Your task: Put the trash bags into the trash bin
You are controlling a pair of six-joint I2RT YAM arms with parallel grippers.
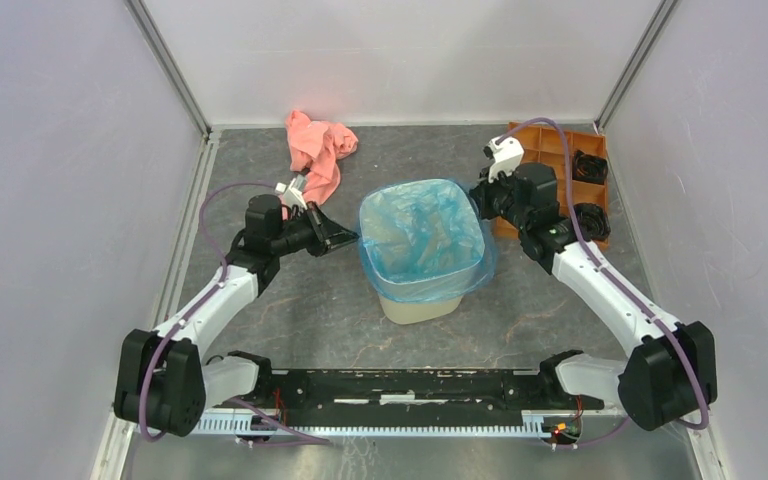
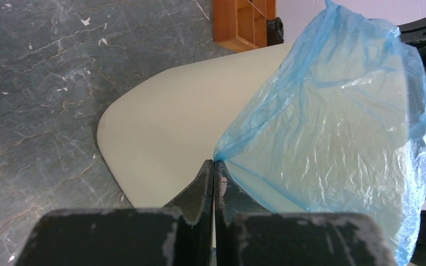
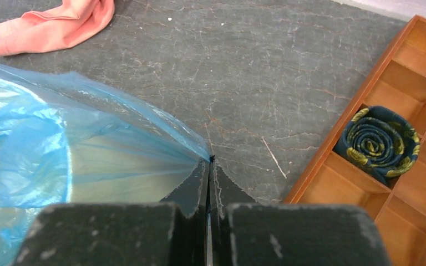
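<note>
The translucent blue trash bag (image 1: pixel 423 238) lines the cream-beige trash bin (image 1: pixel 422 305) at the table's middle, its rim folded down over the bin's edge. My left gripper (image 1: pixel 352 240) is at the bin's left side, shut on the bag's edge. In the left wrist view the left gripper (image 2: pixel 214 166) pinches the blue bag (image 2: pixel 333 144) against the bin wall (image 2: pixel 166 133). My right gripper (image 1: pixel 480 198) is at the bin's right back corner, shut on the bag's edge. In the right wrist view the right gripper (image 3: pixel 209 162) holds taut blue plastic (image 3: pixel 89 149).
A pink-salmon cloth (image 1: pixel 317 150) lies at the back left of the bin. An orange compartment tray (image 1: pixel 560 160) with dark rolled items (image 3: pixel 380 141) stands at the back right, close behind my right arm. White walls enclose the table.
</note>
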